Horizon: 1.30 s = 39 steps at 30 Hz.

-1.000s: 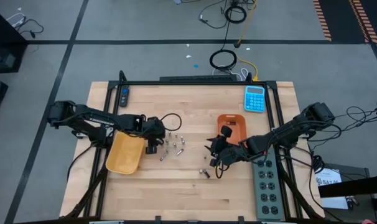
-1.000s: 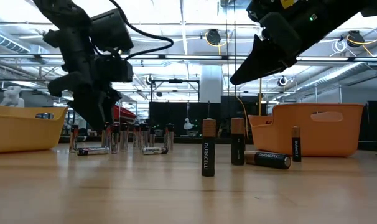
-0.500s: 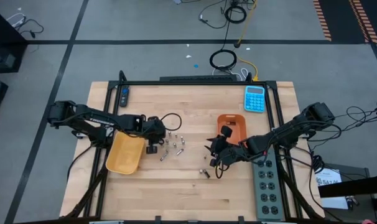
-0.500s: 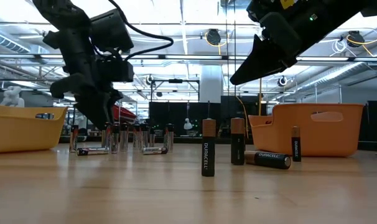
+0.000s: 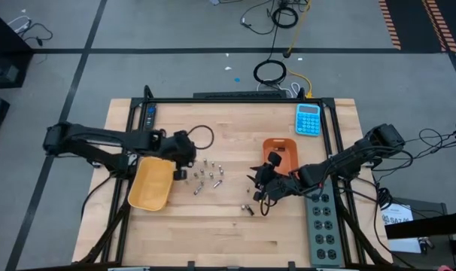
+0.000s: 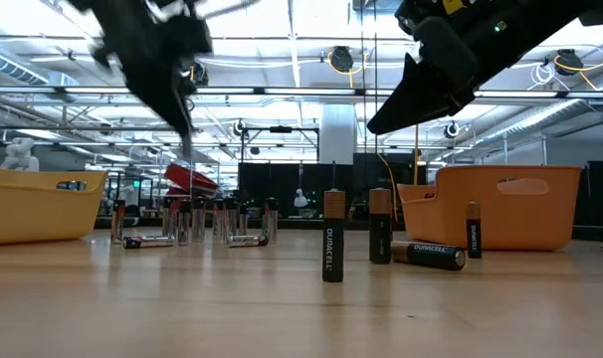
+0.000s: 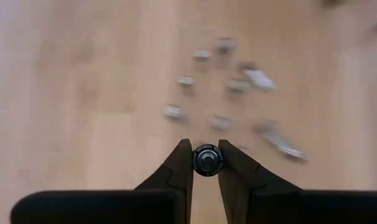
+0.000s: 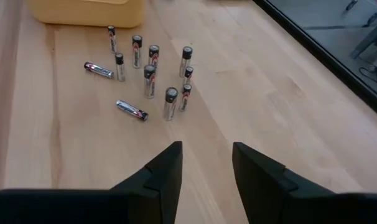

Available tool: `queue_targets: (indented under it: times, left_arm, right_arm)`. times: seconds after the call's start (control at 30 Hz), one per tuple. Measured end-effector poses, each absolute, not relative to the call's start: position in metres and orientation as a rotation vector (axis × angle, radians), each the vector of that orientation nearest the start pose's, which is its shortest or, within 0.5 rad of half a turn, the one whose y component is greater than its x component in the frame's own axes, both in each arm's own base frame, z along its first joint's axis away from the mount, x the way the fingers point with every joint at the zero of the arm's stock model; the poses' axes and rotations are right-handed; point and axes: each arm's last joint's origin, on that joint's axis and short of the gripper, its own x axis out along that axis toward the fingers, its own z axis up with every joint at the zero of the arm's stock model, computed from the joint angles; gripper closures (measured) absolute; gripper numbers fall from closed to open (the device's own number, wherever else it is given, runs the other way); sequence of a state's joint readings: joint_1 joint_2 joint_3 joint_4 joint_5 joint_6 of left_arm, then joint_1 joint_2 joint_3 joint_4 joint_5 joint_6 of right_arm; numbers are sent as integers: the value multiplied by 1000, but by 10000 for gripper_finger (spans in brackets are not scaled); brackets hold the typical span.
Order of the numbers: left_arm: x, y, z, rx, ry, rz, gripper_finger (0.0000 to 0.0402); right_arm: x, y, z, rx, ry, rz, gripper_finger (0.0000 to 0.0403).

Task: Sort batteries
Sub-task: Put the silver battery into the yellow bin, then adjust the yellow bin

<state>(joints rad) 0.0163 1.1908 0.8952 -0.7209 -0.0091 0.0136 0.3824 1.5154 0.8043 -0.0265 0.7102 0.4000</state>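
Several batteries (image 5: 208, 175) stand or lie in a cluster right of the yellow tray (image 5: 151, 186); they also show in the right wrist view (image 8: 152, 70). A few more batteries (image 6: 332, 239) stand or lie near the orange tray (image 5: 279, 153). My left gripper (image 5: 181, 165) hangs raised above the cluster's left side, shut on one battery (image 7: 208, 160). My right gripper (image 5: 259, 193) hovers open and holds nothing, just short of the orange tray on its near side, above the table (image 8: 206, 163). My left gripper pinches a single battery between its two fingertips (image 7: 183, 163). The fingers point down from above. The battery (image 7: 208, 160) shows end-on, so it stands roughly upright along the fingers, lifted clear of the table.
A blue calculator (image 5: 308, 119) lies at the far right. A grey power strip (image 5: 323, 224) runs along the right edge. A remote (image 5: 150, 117) is at the far left and a black cable loop (image 5: 204, 138) is beyond the table's far edge. Bare wood lies along the near edge.
My left gripper has risen from the battery cluster and shifted a little toward the table's far edge. It carries one battery up, clear of the table. My right gripper has kept still.
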Motion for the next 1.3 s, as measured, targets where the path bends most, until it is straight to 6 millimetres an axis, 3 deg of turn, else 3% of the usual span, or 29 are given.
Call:
queue_targets:
  times: [0.1, 0.2, 0.33, 0.57, 0.77, 0.83, 1.03, 1.13, 1.3]
  left_arm:
    - [208, -7, 267, -147, 1100, -78, 349]
    - [188, -21, 267, -243, 1236, -110, 349]
    - [170, -35, 244, -243, 1420, -16, 349]
    - [155, -49, 198, -218, 1489, 57, 349]
    - [146, -51, 182, -250, 1535, 136, 349]
    - [147, -50, 182, -254, 1518, 177, 329]
    - [146, -50, 182, -263, 1524, 192, 210]
    - [147, -50, 188, -260, 1524, 194, 196]
    - [149, -49, 193, -197, 1499, 186, 208]
  right_arm:
    - [281, 97, 192, 8, 547, -428, 271]
    - [279, 101, 193, 12, 534, -436, 271]
    - [278, 105, 194, 19, 520, -420, 271]
    - [278, 109, 195, 12, 504, -420, 271]
    - [278, 109, 195, -3, 508, -417, 271]
    - [278, 109, 195, -7, 508, -415, 271]
    - [278, 109, 195, -9, 509, -415, 271]
    - [278, 109, 195, -9, 509, -415, 271]
    - [278, 109, 195, -9, 509, -414, 271]
